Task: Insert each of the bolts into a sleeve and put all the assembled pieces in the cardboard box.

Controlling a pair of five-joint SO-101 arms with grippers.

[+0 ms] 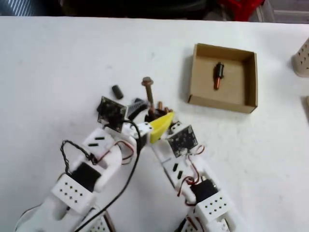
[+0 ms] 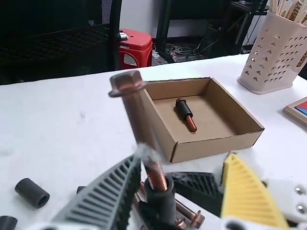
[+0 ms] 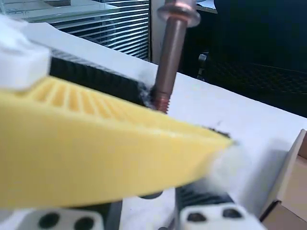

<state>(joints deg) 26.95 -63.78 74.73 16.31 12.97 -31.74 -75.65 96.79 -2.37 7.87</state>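
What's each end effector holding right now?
Left end effector: open around the upright copper-coloured metal bolt.
Right end effector: cannot be told.

Tilted copper bolt [image 2: 138,117] enters black sleeve [image 2: 161,203]; assembled piece [image 2: 186,115] lies in cardboard box [image 2: 216,143].

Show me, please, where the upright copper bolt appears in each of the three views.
High view: bolt at mid-table, left of the cardboard box.
Left wrist view: bolt stands in a black sleeve, nearer than the box.
Right wrist view: bolt rises upright, box corner off to one side.
Shared landmark: the cardboard box.
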